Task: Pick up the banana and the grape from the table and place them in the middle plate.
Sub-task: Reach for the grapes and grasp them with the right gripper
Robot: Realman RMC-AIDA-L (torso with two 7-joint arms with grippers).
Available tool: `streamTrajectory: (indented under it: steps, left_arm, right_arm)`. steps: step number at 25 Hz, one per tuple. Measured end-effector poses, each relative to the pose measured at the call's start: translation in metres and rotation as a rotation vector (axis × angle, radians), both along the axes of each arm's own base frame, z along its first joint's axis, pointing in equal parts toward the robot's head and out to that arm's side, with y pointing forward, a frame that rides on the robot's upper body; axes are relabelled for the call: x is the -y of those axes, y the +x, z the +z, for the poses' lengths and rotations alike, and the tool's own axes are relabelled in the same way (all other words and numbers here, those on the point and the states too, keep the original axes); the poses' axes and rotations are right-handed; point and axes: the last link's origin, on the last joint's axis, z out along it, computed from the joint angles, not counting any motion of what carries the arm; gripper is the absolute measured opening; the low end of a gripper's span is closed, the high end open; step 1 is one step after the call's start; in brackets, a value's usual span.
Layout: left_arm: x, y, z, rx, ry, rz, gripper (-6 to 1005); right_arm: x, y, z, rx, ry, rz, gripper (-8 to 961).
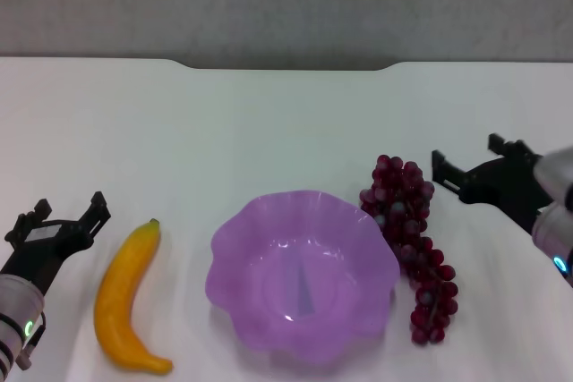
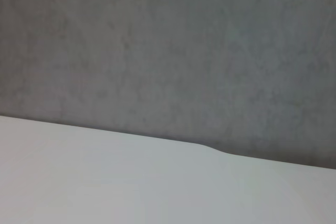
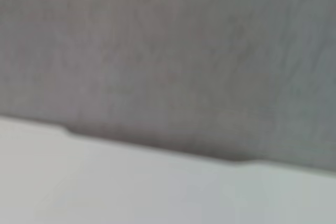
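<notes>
Two fruits wait on the table (image 1: 286,123): the banana (image 1: 128,297) left of the plate (image 1: 303,276), the grape (image 1: 413,243) right. Nothing is picked yet. Both the left gripper (image 1: 59,219) and right gripper (image 1: 466,164) are open, empty. Next, each must reach down and grab.

- Banana (image 1: 125,300): glossy yellow-orange, small dark tip at the far end.
- Grape (image 1: 412,243): dark red-purple berries, a few with a pale frosty sheen.
- Middle plate (image 1: 235,248): translucent purple, plain, paler highlights along the scalloped rim.
- Table (image 1: 269,131): plain white, no pattern; same white in both wrist views.
- Wall (image 1: 286,2): mottled grey, faintly speckled.
- Left gripper (image 1: 58,221): black, silver-grey wrist behind with a small green light.
- Right gripper (image 1: 466,167): black, silver-grey wrist with a small blue light.
</notes>
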Motion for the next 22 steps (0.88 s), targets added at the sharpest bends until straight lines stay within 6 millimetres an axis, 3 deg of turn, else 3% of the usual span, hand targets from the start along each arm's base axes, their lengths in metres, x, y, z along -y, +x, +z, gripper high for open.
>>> streamTrajectory:
  steps: [7, 13, 22]
  left_arm:
    - [-0.001, 0.001, 0.0, 0.0, -0.001, -0.003, 883]
    - [-0.002, 0.002, 0.0, 0.001, 0.001, -0.004, 883]
    - [-0.002, 0.002, 0.0, 0.002, 0.003, -0.006, 883]
  right_arm:
    - [-0.008, -0.007, 0.009, -0.056, -0.231, -0.12, 891]
    - [-0.015, 0.003, 0.013, -0.082, -0.294, -0.201, 889]
    - [-0.027, 0.02, -0.006, -0.01, -0.348, -0.28, 887]
